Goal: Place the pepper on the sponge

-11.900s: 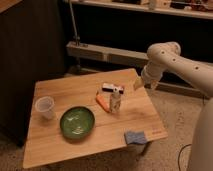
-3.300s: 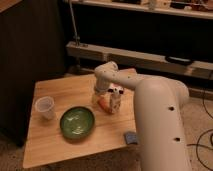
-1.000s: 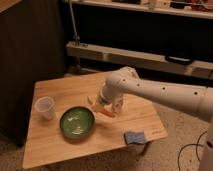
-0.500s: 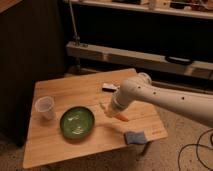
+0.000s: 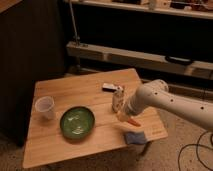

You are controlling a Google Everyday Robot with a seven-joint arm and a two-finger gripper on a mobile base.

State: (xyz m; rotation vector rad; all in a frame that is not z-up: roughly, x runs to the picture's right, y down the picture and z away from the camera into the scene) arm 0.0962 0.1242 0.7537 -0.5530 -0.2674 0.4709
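Observation:
The orange pepper (image 5: pixel 132 121) hangs well above the wooden table (image 5: pixel 75 145) at its right front, held at the tip of my gripper (image 5: pixel 125 117), which comes in on the white arm from the right. The blue-grey sponge (image 5: pixel 135 137) lies flat near the table's front right edge, directly below and slightly in front of the pepper. A wide gap separates the pepper from the sponge. The gripper's fingers show at the arm's end, closed on the pepper.
A pale upright bottle (image 5: pixel 118 98) stands just left of the gripper. A dark-and-white flat box (image 5: pixel 109 87) lies behind it. A green bowl (image 5: pixel 77 121) sits mid-table and a white cup (image 5: pixel 45 107) at the left. Shelving runs along the back.
The arm has carried the pepper from beside the bottle toward the right and front, ending well above the sponge. The bottle has shifted slightly to the right; the other objects have stayed put.

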